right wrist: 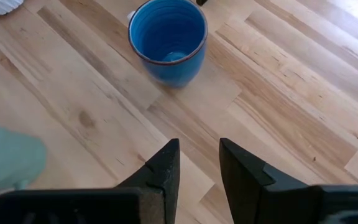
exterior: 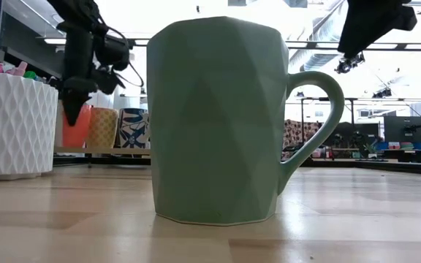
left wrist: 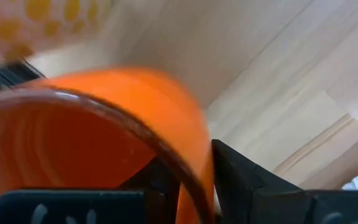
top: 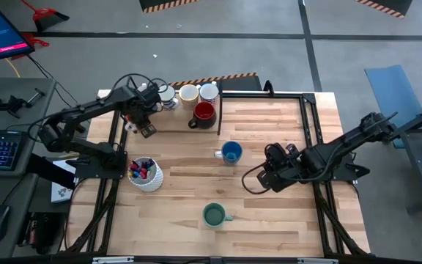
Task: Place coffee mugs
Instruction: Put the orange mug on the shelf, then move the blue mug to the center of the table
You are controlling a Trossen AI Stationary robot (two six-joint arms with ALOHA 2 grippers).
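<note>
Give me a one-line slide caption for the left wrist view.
Left gripper straddling the orange mug's rim above the wooden table.

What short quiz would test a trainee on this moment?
1. True or false: the green mug lies on its side.
2. Fill in: the mug standing nearest the right gripper is ___.
3. Choose: the right gripper's jaws are A) shut on a mug, B) open and empty.
Key: 1 false, it stands upright. 2 the blue mug. 3 B.
</note>
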